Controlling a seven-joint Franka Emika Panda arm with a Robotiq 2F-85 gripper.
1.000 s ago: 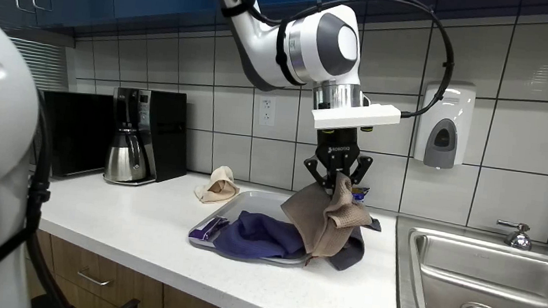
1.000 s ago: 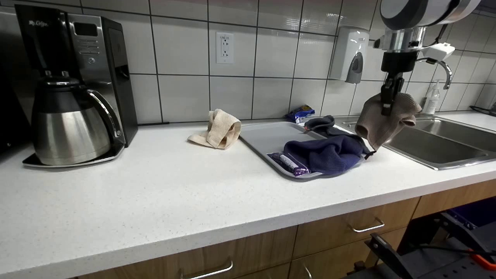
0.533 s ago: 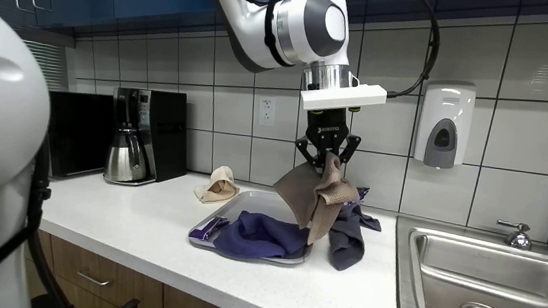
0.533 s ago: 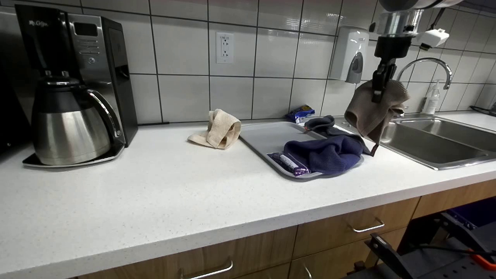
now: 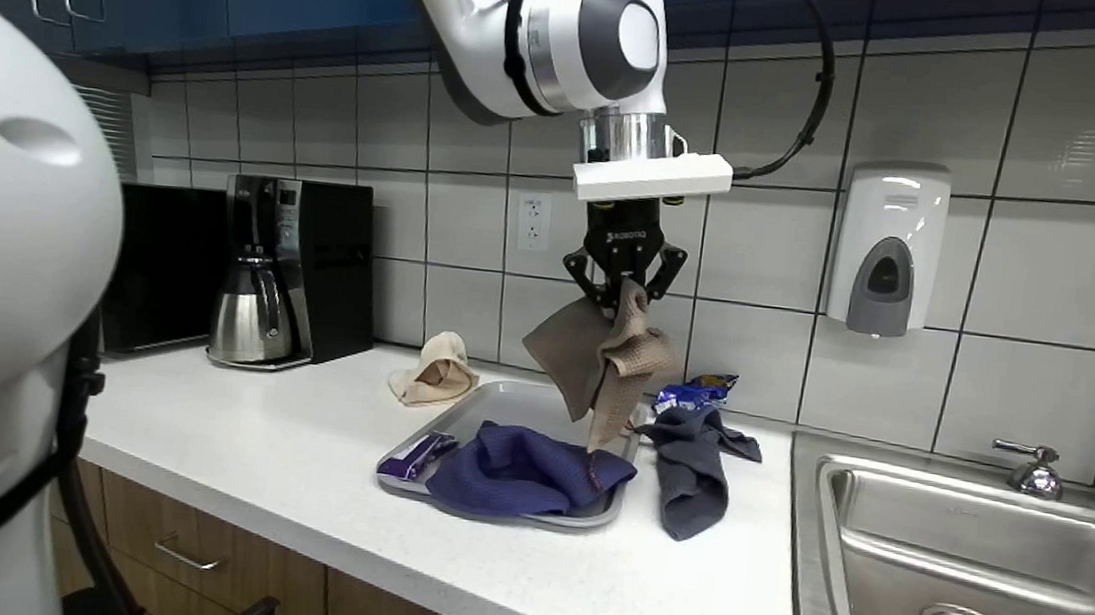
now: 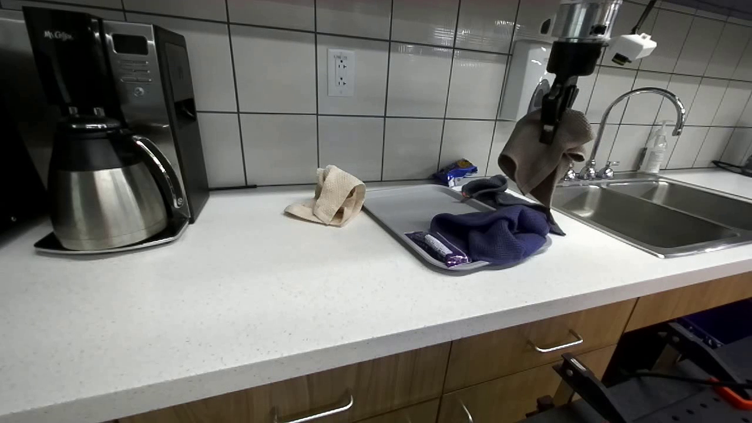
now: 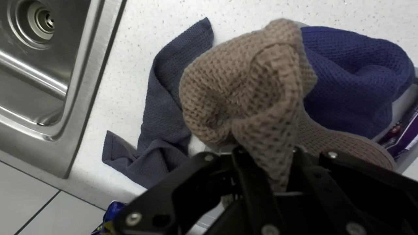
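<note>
My gripper [image 5: 617,299] is shut on a brown waffle-weave cloth [image 5: 600,353], which hangs from the fingers above the counter. In an exterior view the gripper [image 6: 550,132] holds the cloth [image 6: 543,161] above the right end of the grey tray [image 6: 411,205]. In the wrist view the cloth [image 7: 241,85] bunches between the fingers and hides part of the scene. A purple-blue cloth [image 5: 522,471] lies on the tray below. The brown cloth's tip overlaps it in view; whether they touch I cannot tell. A dark grey cloth [image 7: 163,88] lies between tray and sink.
A purple wrapped bar [image 6: 437,248] lies on the tray's near corner. A blue packet [image 5: 695,392] lies by the wall. A cream cloth [image 6: 335,197] sits beside the tray. A coffee maker [image 6: 158,117], a steel sink [image 5: 887,541] and a wall dispenser [image 5: 887,250] stand around.
My gripper has moved up and to the left in both exterior views, carrying the brown cloth. The dark grey cloth and blue packet are now less covered by it.
</note>
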